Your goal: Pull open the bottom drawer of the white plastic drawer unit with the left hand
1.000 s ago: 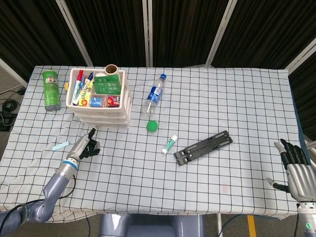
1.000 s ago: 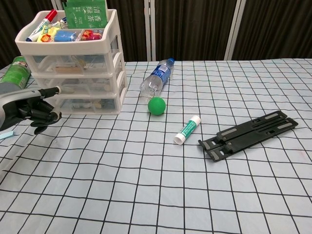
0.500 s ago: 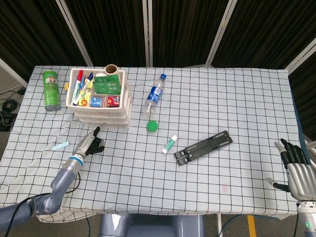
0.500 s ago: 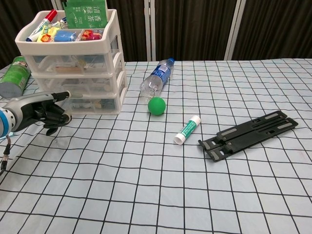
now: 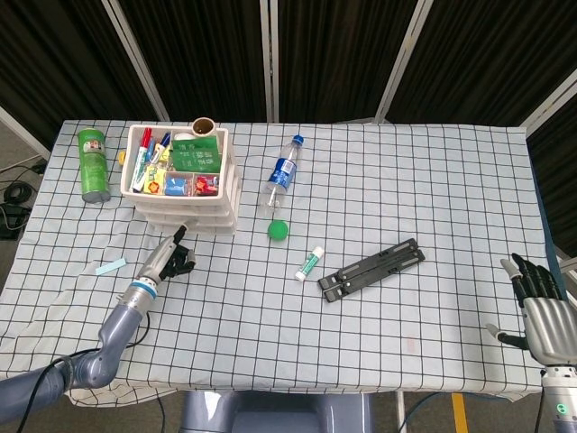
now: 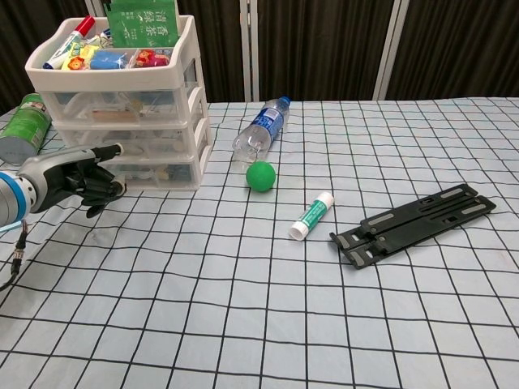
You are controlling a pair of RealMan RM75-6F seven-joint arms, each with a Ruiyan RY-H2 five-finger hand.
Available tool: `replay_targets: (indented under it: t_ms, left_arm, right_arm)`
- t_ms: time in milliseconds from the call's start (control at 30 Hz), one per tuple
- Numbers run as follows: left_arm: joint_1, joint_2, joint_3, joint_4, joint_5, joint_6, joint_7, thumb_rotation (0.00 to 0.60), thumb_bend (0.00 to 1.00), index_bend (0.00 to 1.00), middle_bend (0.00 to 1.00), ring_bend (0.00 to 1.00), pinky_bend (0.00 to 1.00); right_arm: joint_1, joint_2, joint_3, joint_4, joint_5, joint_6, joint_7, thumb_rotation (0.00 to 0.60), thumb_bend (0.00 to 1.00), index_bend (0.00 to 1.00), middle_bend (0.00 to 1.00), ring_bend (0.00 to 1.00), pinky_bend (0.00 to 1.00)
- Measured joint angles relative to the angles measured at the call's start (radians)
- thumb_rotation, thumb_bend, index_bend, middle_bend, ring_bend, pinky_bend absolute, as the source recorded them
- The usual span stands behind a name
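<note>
The white plastic drawer unit (image 5: 187, 194) (image 6: 122, 105) stands at the back left, its open top full of pens and small items. Its bottom drawer (image 6: 144, 170) looks closed. My left hand (image 5: 169, 258) (image 6: 75, 178) hovers just in front of that drawer, one finger pointing at its front and the rest curled in, holding nothing. Whether the fingertip touches the drawer I cannot tell. My right hand (image 5: 537, 307) hovers over the table's near right corner with fingers spread and empty; the chest view does not show it.
A green can (image 5: 92, 164) (image 6: 19, 130) stands left of the unit. A plastic bottle (image 5: 281, 177) (image 6: 261, 131), green ball (image 5: 278, 229) (image 6: 260, 175), glue stick (image 5: 309, 262) (image 6: 311, 216) and black folding stand (image 5: 371, 269) (image 6: 415, 222) lie mid-table. A paper slip (image 5: 112, 267) lies near my left arm.
My left hand has moved forward and to the right, closing in on the bottom drawer's front. The right hand and all objects have stayed put.
</note>
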Motion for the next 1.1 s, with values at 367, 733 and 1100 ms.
replay_targets:
  t_ms: [367, 733, 1100]
  left_arm:
    - [-0.030, -0.042, -0.008, 0.065, 0.034, -0.053, -0.044, 0.600, 0.78, 0.00, 0.82, 0.88, 0.75]
    - [-0.016, -0.044, 0.005, 0.066, 0.118, -0.028, -0.111, 0.600, 0.78, 0.00, 0.82, 0.88, 0.75]
    - [0.012, -0.046, 0.061, 0.063, 0.223, 0.017, -0.166, 0.600, 0.78, 0.01, 0.82, 0.88, 0.75]
  right_arm:
    - [0.007, -0.009, 0.003, 0.007, 0.020, -0.021, -0.010, 0.600, 0.02, 0.00, 0.00, 0.00, 0.00]
    - [0.008, -0.010, -0.001, 0.001, 0.019, -0.026, -0.022, 0.600, 0.02, 0.00, 0.00, 0.00, 0.00]
    - [0.008, -0.010, -0.002, -0.003, 0.023, -0.028, -0.032, 0.600, 0.02, 0.00, 0.00, 0.00, 0.00]
